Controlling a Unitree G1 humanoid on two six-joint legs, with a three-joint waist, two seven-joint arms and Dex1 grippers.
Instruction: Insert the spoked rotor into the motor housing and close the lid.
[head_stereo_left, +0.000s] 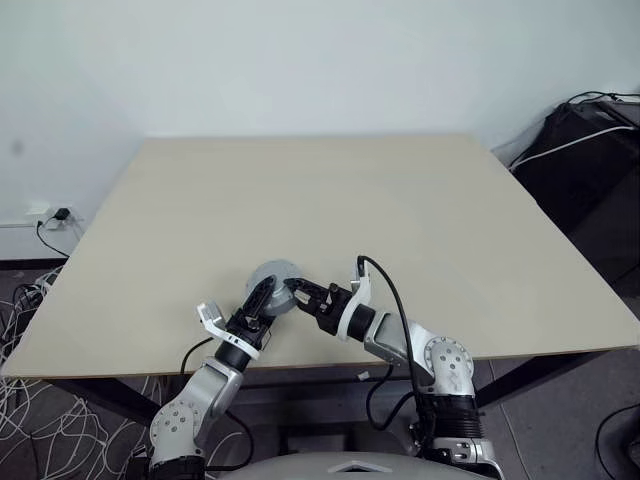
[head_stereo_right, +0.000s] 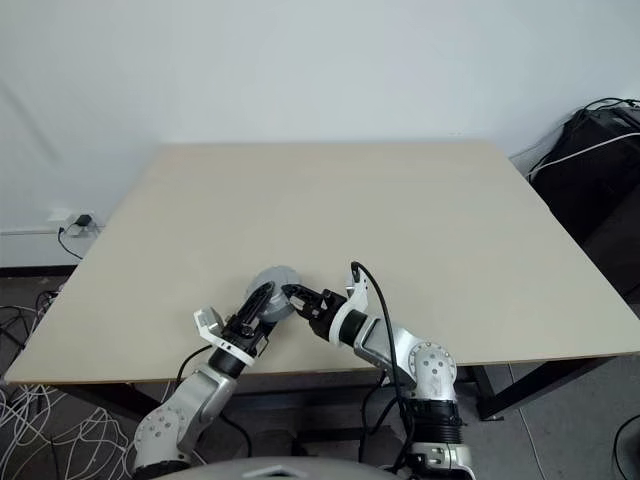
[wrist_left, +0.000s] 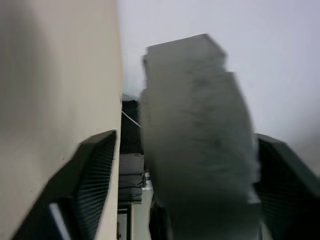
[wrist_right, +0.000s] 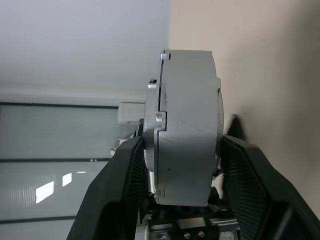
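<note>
Readable text: none in any view.
Motor housing (wrist_right: 185, 130): plain grey metal, no markings legible.
Table (head_stereo_left: 330, 200): bare, no labels or signs.

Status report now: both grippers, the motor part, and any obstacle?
Right gripper shut on grey round assembly. Left gripper open around it. Held above table. No obstacle.

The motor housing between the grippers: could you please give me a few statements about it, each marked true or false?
1. The right gripper is shut on the motor housing. True.
2. The motor housing is by the far edge of the table. False: it is close to the near edge.
3. The left gripper is at the motor housing too. True.
4. A person's hand steadies the motor housing. False: the two grippers alone are at it.
</note>
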